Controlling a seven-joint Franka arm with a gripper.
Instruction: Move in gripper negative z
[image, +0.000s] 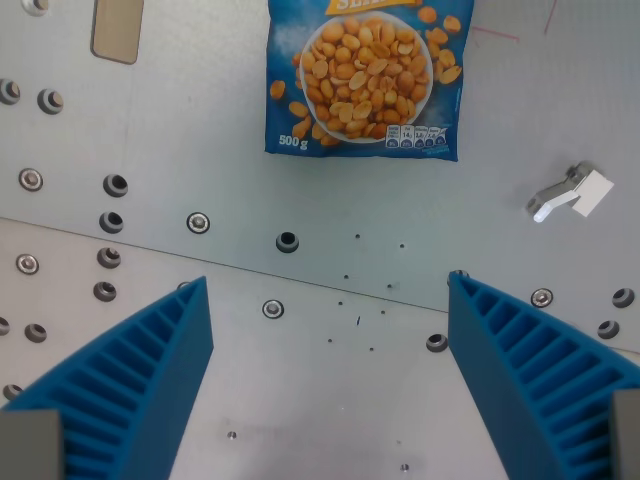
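My gripper (330, 300) is open, its two blue ribbed fingers (140, 380) spread wide at the bottom corners of the wrist view, with nothing between them. Below them is a bare grey metal table (330, 400) with screws and holes. A blue bag of peanuts (365, 75), marked 500 g, lies flat on the table at the top centre of the view, well beyond the fingertips and apart from them.
A small white and metal bracket (568, 193) lies at the wrist view's right. A beige rectangular slot (118, 28) is at the top left. A seam between two table plates (250, 265) runs across the middle. Bolts and holes (288, 241) dot the surface.
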